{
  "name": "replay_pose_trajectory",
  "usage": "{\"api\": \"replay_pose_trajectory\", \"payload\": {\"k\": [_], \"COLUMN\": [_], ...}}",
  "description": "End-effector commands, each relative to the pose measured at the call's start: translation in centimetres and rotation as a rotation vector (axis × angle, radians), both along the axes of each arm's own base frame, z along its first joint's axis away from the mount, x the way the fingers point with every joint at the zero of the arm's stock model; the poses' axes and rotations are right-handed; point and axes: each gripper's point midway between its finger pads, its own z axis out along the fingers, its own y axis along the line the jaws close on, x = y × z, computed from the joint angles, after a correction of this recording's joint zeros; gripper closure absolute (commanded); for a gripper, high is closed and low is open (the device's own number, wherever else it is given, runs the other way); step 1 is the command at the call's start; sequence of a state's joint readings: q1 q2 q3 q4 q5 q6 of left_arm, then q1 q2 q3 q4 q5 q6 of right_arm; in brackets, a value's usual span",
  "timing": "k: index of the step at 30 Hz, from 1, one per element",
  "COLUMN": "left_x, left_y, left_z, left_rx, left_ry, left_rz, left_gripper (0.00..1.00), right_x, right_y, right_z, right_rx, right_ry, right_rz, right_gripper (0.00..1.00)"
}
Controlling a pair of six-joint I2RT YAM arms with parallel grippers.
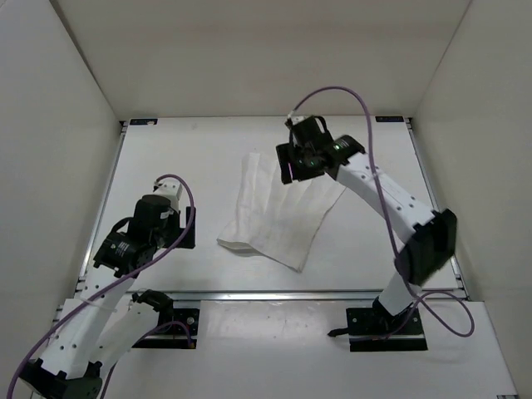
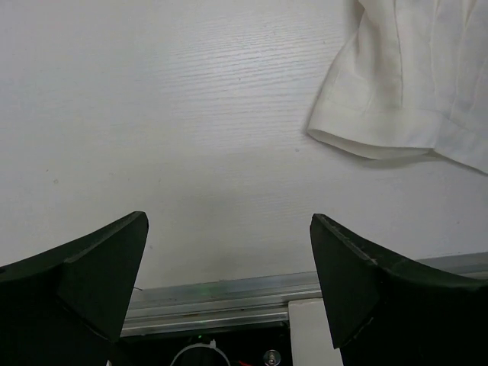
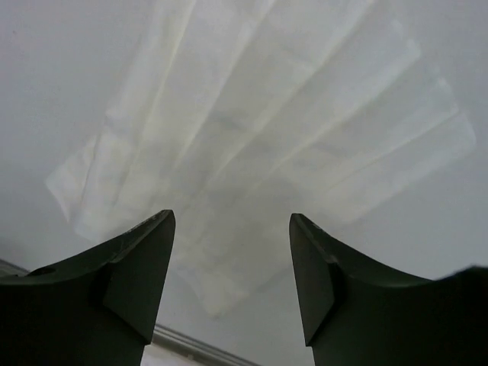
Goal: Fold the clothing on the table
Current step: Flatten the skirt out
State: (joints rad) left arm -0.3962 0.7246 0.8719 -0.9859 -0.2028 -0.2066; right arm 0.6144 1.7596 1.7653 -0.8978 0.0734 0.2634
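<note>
**Clothing Flat and Unfolded; Both Pincers Open and Empty**

Step in hand, as judged: taking hold of an edge for a fold. The right pincer (image 3: 232, 217) hung above the clothing (image 1: 283, 212), jaws parted with nothing between them. The fabric spread directly beneath and ahead of it.

Recommended: descend onto a far corner, pinch the edge cleanly, and carry it low so the creases remain aligned.

The left pincer (image 2: 229, 221) stood wide open over bare worktop (image 2: 152, 114). A hemmed corner lay ahead and to its right, well apart.

Clothing: thin, white, parallel creases, lying skewed on the worktop.
</note>
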Motion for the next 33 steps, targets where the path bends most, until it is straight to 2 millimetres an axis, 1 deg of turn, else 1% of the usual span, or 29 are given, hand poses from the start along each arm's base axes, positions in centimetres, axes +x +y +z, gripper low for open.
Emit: {"api": "replay_pose_trajectory", "payload": {"k": [1, 2, 3, 4, 5, 6, 7, 8, 9, 10, 11, 12, 13, 15, 16, 17, 18, 21, 23, 25, 26, 28, 29, 31, 32, 33], "left_x": [0.2, 0.1, 0.0, 0.0, -0.1, -0.2, -0.3, -0.3, -0.3, -0.2, 0.0, 0.1, 0.3, 0.7, 1.3, 1.4, 1.6, 2.4, 2.9, 3.1, 3.2, 3.4, 3.4, 3.3, 3.2, 3.1], "left_y": [-0.5, -0.2, 0.0, -0.2, -0.2, -0.3, -0.1, 0.0, 0.5, 0.7, 0.9, 0.9, 0.7, 1.1, 1.1, 0.2, -0.8, -3.1, -4.0, -4.7, -5.0, -5.3, -5.6, -5.9, -6.1, -6.4], "left_z": [0.4, 0.7, 0.6, 1.1, 1.5, 1.6, 1.7, 2.2, 2.3, 2.5, 2.5, 2.5, 2.2, 1.6, 1.5, 1.6, 1.5, 1.5, 0.4, -0.6, -1.4, -2.5, -3.2, -4.5, -5.1, -5.4], "left_rx": [-0.006, -0.012, -0.007, -0.022, -0.022, -0.033, -0.031, -0.047, -0.046, -0.043, -0.041, -0.035, -0.034, -0.034, -0.039, -0.082, -0.129, -0.232, -0.276, -0.320, -0.334, -0.357, -0.365, -0.389, -0.400, -0.415], "left_ry": [-0.028, -0.044, -0.054, -0.074, -0.092, -0.102, -0.112, -0.130, -0.139, -0.142, -0.139, -0.130, -0.104, -0.052, -0.040, -0.036, -0.031, -0.044, -0.030, -0.001, 0.022, 0.045, 0.053, 0.079, 0.092, 0.101], "left_rz": [-0.024, -0.013, -0.010, -0.017, -0.023, -0.019, -0.016, -0.013, 0.015, 0.024, 0.032, 0.024, 0.015, 0.051, 0.064, 0.045, 0.027, 0.010, 0.016, 0.014, 0.018, 0.038, 0.036, 0.061, 0.057, 0.055], "left_gripper": [0.01, 0.01, 0.02, 0.01, 0.01, 0.01, 0.01, 0.02, 0.04, 0.08, 0.10, 0.13, 0.14, 0.12, 0.12, 0.10, 0.09, 0.07, 0.07, 0.07, 0.07, 0.06, 0.07, 0.07, 0.07, 0.07], "right_x": [-2.6, -3.4, -4.8, -6.1, -6.7, -7.7, -8.8, -9.4, -10.5, -11.5, -12.3, -13.5, -14.4, -16.5, -16.6, -17.2, -17.6, -17.9, -17.9, -18.1, -18.1, -18.3, -18.4, -18.9, -18.7, -19.2], "right_y": [-2.1, -2.6, -3.3, -3.9, -4.3, -5.0, -5.4, -5.7, -6.0, -6.2, -6.4, -6.3, -6.5, -6.2, -5.9, -5.4, -5.1, -4.1, -3.1, -2.9, -2.5, -2.0, -1.4, -1.1, -1.1, -1.2], "right_z": [-0.5, -1.0, -1.8, -2.7, -1.9, -3.4, -4.0, -3.5, -5.1, -6.0, -6.0, -7.3, -9.2, -12.2, -12.3, -13.4, -13.9, -15.2, -15.7, -16.8, -16.9, -17.3, -17.4, -18.0, -18.2, -18.9], "right_rx": [0.074, 0.082, 0.104, 0.117, 0.145, 0.136, 0.137, 0.166, 0.155, 0.169, 0.203, 0.222, 0.219, 0.208, 0.222, 0.230, 0.245, 0.264, 0.272, 0.250, 0.253, 0.252, 0.257, 0.226, 0.211, 0.187], "right_ry": [-0.040, -0.031, -0.011, 0.010, -0.011, 0.023, 0.026, 0.016, 0.043, 0.063, 0.067, 0.100, 0.136, 0.211, 0.217, 0.256, 0.279, 0.304, 0.317, 0.354, 0.354, 0.368, 0.373, 0.388, 0.388, 0.405], "right_rz": [-0.064, -0.068, -0.077, -0.089, -0.089, -0.112, -0.122, -0.135, -0.138, -0.157, -0.176, -0.173, -0.194, -0.214, -0.224, -0.216, -0.218, -0.221, -0.216, -0.237, -0.227, -0.219, -0.211, -0.214, -0.223, -0.223], "right_gripper": [0.41, 0.41, 0.41, 0.41, 0.40, 0.40, 0.41, 0.42, 0.43, 0.44, 0.45, 0.47, 0.48, 0.46, 0.44, 0.42, 0.41, 0.38, 0.38, 0.37, 0.38, 0.38, 0.38, 0.39, 0.42, 0.45]}}
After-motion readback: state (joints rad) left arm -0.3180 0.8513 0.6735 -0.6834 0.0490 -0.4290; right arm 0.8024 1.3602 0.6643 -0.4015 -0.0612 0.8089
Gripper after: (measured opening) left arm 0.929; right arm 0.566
